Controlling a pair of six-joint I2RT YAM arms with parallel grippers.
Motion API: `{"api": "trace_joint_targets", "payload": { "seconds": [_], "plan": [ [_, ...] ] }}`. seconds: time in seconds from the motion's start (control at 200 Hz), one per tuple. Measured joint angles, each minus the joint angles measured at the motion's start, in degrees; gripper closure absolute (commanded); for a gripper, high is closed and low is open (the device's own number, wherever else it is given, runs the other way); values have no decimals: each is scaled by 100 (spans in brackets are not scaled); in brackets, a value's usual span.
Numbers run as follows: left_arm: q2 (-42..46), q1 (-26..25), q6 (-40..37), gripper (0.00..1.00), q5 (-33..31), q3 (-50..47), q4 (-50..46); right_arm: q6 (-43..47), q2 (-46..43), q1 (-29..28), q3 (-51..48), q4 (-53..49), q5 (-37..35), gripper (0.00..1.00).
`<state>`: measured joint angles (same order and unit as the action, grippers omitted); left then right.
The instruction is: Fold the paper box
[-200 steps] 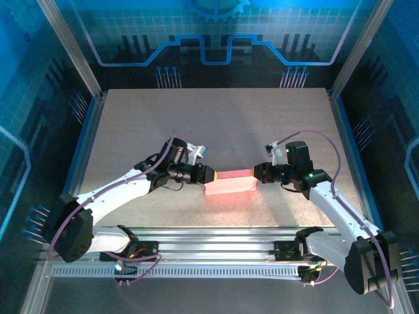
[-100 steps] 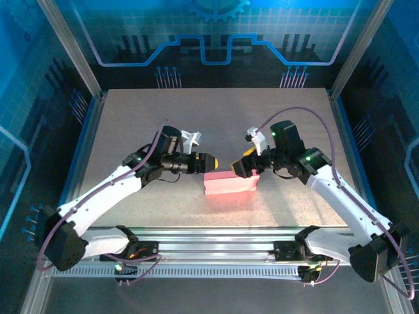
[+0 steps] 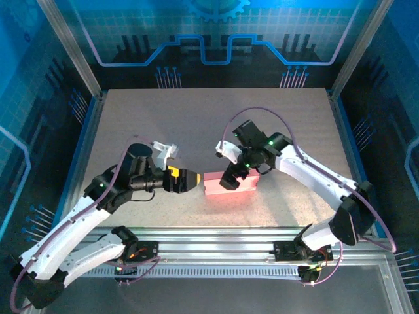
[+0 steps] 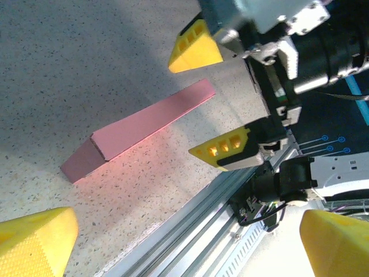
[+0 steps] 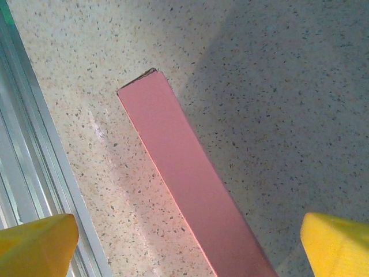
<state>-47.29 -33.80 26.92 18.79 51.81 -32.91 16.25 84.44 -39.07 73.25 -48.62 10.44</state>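
**Top external and wrist views: both grippers open at the pink box**

Top external view. The box (image 3: pixel 230 184) lies flat on the table (image 3: pixel 275 124), closed into a shallow pink rectangle, near the front rail (image 3: pixel 216 232) and about midway between the table's sides. The left gripper (image 3: pixel 194 180) points at the box's left end from just beside it, with its jaws apart and nothing between them. The right gripper (image 3: pixel 229 176) hangs over the left part of the box, also spread and holding nothing.

Left wrist view. The left gripper (image 4: pixel 184 242) shows its two yellow fingers (image 4: pixel 34 242) at the lower corners, wide apart. The box (image 4: pixel 138 127) lies ahead on the speckled table, one short end face turned toward the camera. At its far end stands the right gripper (image 4: pixel 212 99), one finger on each side.

Right wrist view. The right gripper (image 5: pixel 184 245) has its fingers (image 5: pixel 337 245) far apart at the lower corners. The box (image 5: pixel 184 184) runs diagonally between them, and neither finger touches it. The rail (image 5: pixel 23 144) runs along the left edge.
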Motion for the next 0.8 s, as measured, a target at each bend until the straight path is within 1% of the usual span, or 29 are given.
{"api": "trace_joint_targets", "payload": {
  "seconds": [0.06,0.17,0.3,0.38,0.445,0.47,0.57,0.685,0.801],
  "plan": [
    [74,0,-11,1,-37,-48,-48,122,201,-85,92,-87,-70,3],
    [184,0,-9,1,-101,-157,-129,282,586,-256,310,-275,-214,17],
    [238,0,-9,1,-122,-216,-173,415,946,-463,407,-352,-385,25],
    [243,0,-9,1,-140,-216,-173,466,1054,-557,404,-385,-511,34],
    [243,0,-9,1,-149,-216,-175,485,1075,-629,391,-358,-634,48],
    [243,0,-9,1,-151,-216,-175,455,1075,-656,378,-341,-706,51],
    [240,0,-9,1,-151,-216,-175,474,1073,-748,282,-190,-927,59],
    [240,0,-9,1,-151,-216,-175,487,1073,-815,101,26,-1209,60],
    [240,0,-9,1,-151,-216,-175,481,1064,-905,-83,286,-1604,69]
  ]
}}
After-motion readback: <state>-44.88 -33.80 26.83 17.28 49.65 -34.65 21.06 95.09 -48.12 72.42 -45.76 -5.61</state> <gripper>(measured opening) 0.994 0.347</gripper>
